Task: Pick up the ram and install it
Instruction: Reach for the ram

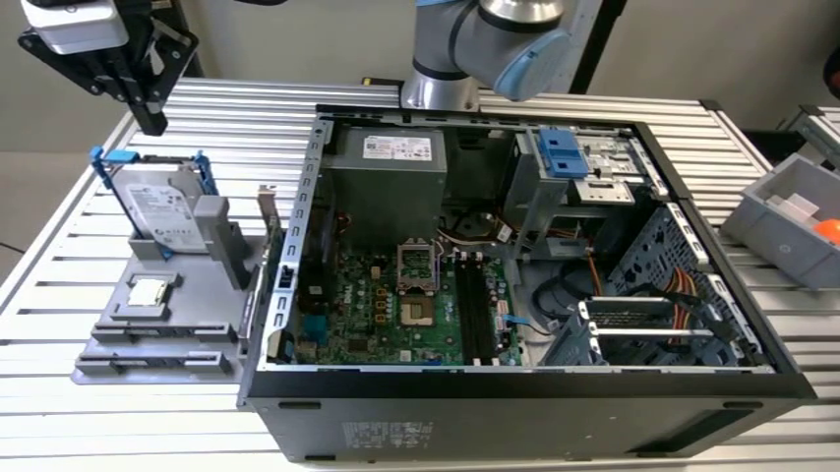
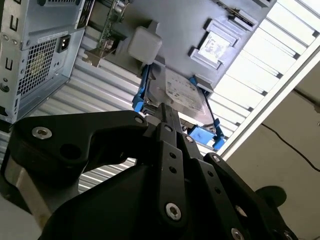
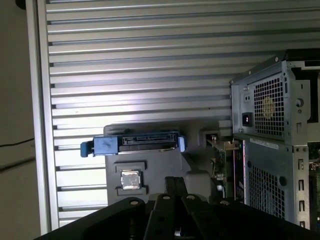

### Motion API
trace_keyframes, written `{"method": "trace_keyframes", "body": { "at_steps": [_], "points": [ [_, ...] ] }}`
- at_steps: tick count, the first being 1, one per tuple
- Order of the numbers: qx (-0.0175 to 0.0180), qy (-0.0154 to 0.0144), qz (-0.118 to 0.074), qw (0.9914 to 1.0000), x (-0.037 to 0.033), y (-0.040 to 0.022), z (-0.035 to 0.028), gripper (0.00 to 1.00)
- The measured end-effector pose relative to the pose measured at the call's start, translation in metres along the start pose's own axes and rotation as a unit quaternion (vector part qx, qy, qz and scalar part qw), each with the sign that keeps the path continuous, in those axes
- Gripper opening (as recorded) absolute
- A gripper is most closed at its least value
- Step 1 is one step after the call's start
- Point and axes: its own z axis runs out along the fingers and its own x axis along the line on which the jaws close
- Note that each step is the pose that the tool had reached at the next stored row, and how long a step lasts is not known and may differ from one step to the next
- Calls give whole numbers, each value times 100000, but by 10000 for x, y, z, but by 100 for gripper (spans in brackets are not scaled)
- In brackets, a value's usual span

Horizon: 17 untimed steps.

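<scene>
While hand (image 1: 153,123) hovers | slatted metal table (image 1: 79,413) | dark cable (image 2: 280,132) on floor (image 3: 15,75)

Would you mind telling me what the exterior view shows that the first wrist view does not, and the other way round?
Exterior view but not first wrist view: the open inside of the computer case, with the motherboard and memory slots, and a grey bin at the exterior view's right. First wrist view but not exterior view: the case's rear fan grille and power socket, and a cable on the floor beside the table. Both: the gripper, the hard drive in its blue frame, the processor chip, the grey holder and the table.
</scene>
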Motion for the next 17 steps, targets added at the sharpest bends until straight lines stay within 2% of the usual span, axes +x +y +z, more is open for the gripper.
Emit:
{"method": "trace_keyframes", "body": {
  "at_steps": [17],
  "points": [
    [0,2,-1,100000,1,-6,0,0]
  ]
}}
